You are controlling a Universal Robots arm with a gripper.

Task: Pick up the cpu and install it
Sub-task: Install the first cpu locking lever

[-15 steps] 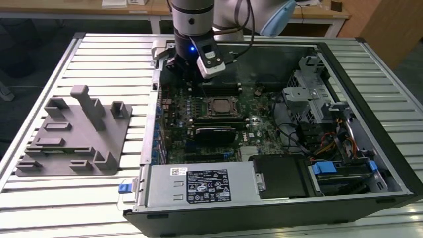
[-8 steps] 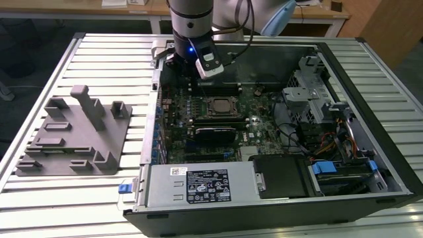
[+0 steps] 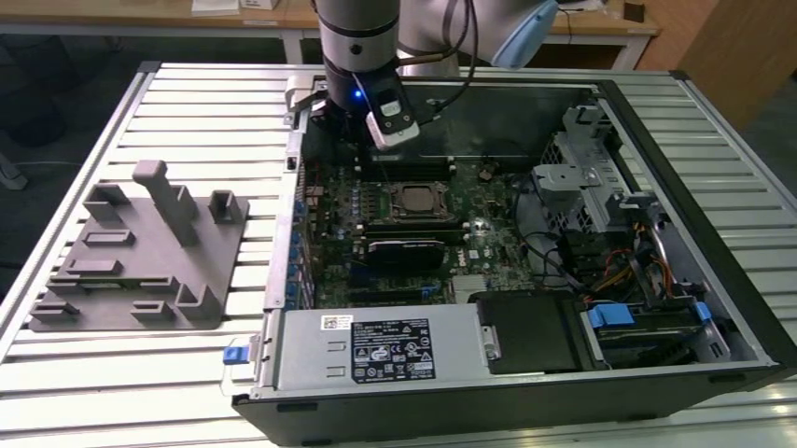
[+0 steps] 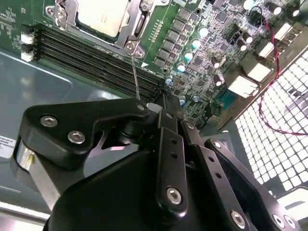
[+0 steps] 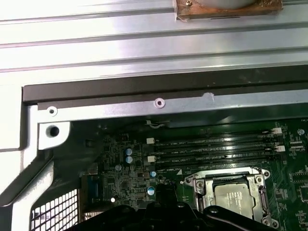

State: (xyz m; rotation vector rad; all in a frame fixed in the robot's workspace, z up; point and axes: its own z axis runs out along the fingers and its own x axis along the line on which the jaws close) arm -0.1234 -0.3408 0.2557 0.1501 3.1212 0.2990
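Black links of my tool (image 4: 161,108) loom closest in the second wrist view, hanging over the green motherboard (image 4: 202,62) inside the open computer case (image 3: 734,317). The tool is narrow, fully shut.

Near the tool, the cpu (image 4: 98,17) lies flat in the metal socket frame (image 4: 139,24), its pale silver top facing up. Dark memory slots (image 4: 96,62) run just beside that frame, between it and my tool in the second wrist view. A thin metal lever (image 4: 135,72) runs from the frame's corner across the slots toward the tool; I cannot tell if it touches.

From the exterior view, a black heatsink block (image 3: 405,254) sits on the far side of the socket from my tool. Well apart from the tool, outside the case, a grey fixture (image 3: 137,261) stands on the slatted bench (image 3: 187,93).
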